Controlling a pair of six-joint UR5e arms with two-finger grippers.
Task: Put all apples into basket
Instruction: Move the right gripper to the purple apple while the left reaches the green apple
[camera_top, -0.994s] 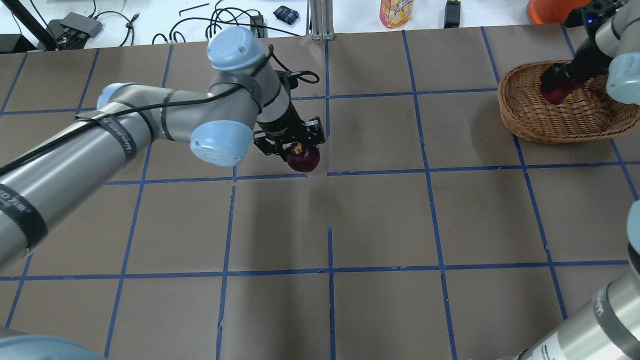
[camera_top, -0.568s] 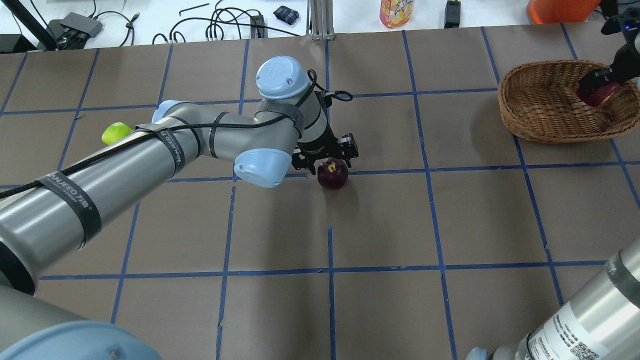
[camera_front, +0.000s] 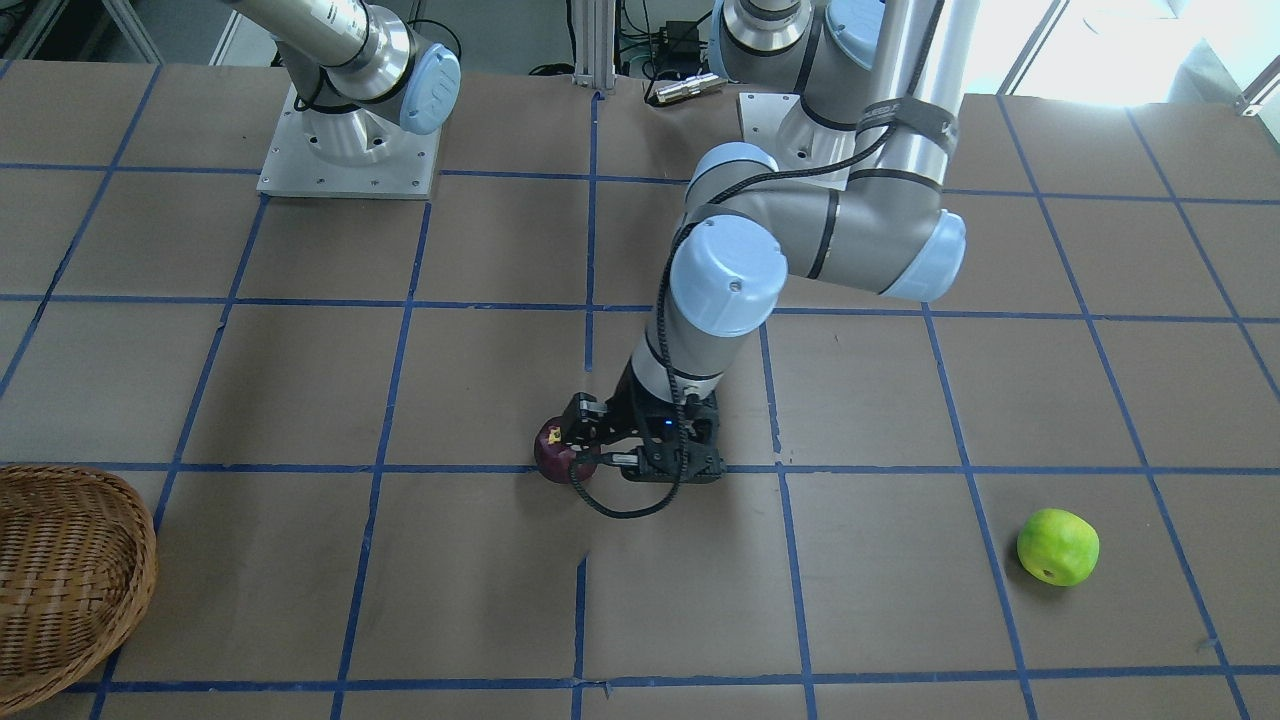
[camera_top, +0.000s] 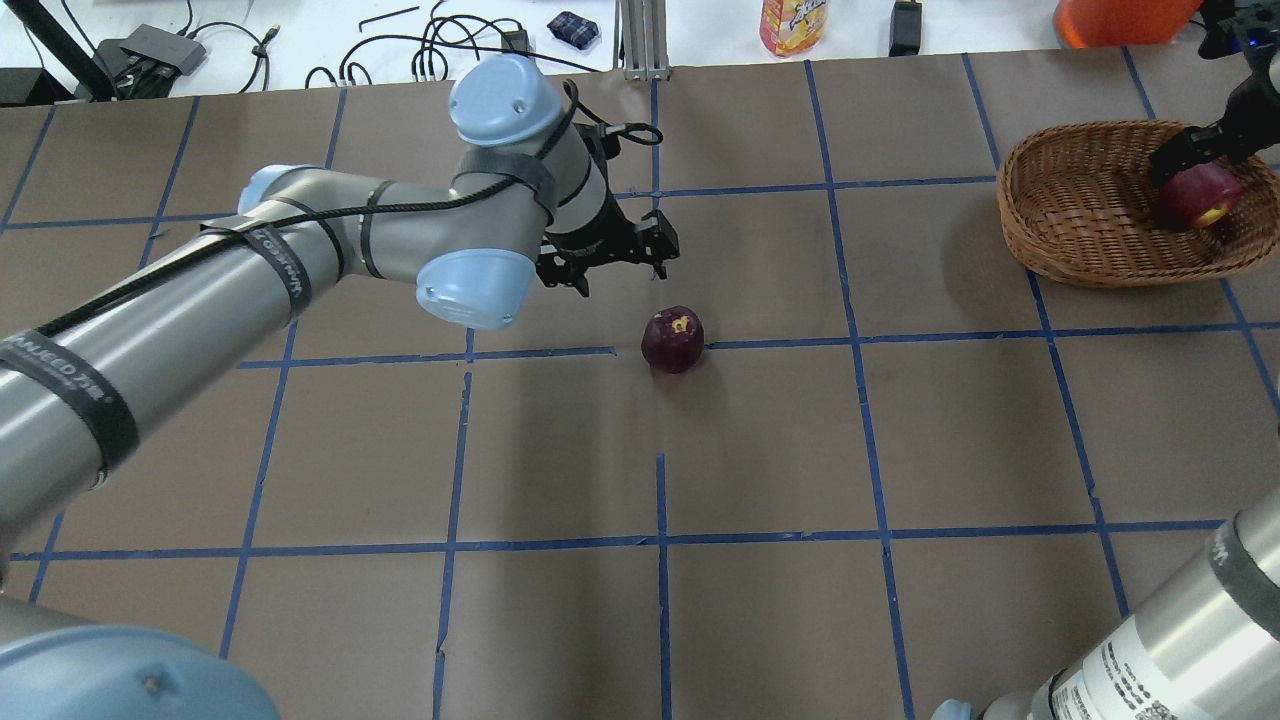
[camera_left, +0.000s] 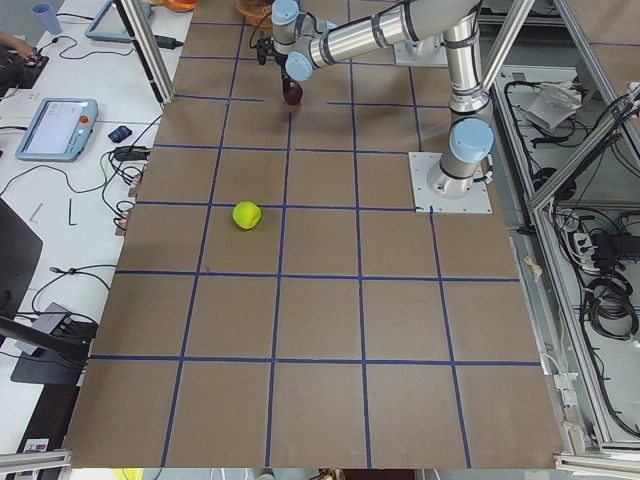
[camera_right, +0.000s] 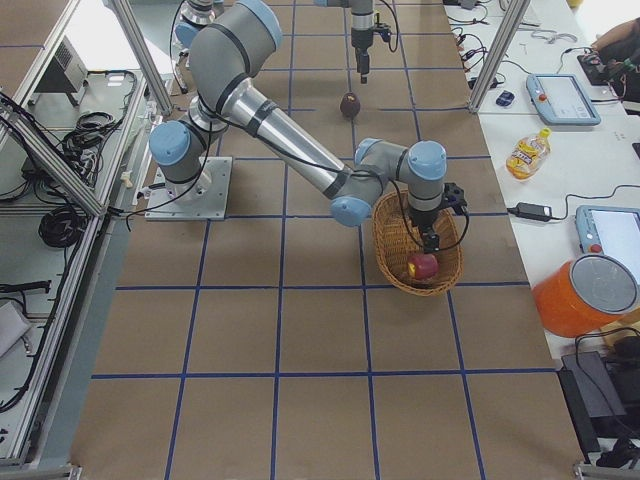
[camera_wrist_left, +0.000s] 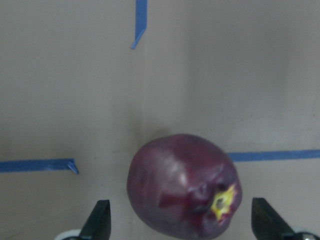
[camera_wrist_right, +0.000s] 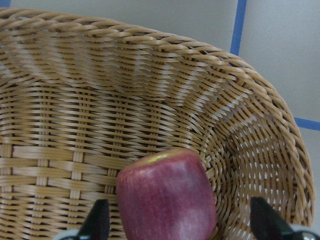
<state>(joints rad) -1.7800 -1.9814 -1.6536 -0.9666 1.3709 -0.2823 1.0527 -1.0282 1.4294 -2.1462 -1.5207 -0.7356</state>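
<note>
The dark maroon apple (camera_top: 672, 340) rests on the table near its middle, on a blue tape line. My left gripper (camera_top: 612, 268) is open and hovers just above and behind it; in the left wrist view the apple (camera_wrist_left: 184, 185) lies between the spread fingertips (camera_wrist_left: 100, 222). The red apple (camera_top: 1200, 195) lies inside the wicker basket (camera_top: 1080, 220) at the far right. My right gripper (camera_top: 1185, 160) is open just above it, its fingertips (camera_wrist_right: 97, 222) clear of the apple (camera_wrist_right: 167, 195). The green apple (camera_front: 1058, 546) sits alone on the table's left side, hidden behind my left arm in the overhead view.
A juice bottle (camera_top: 793, 25), an orange container (camera_top: 1120, 18) and cables lie beyond the table's far edge. The basket rim (camera_wrist_right: 150, 35) surrounds my right gripper. Blue tape lines grid the brown table.
My left gripper carried the maroon apple rightward, set it on the table, opened and drew back. My right gripper let the red apple go inside the basket.
</note>
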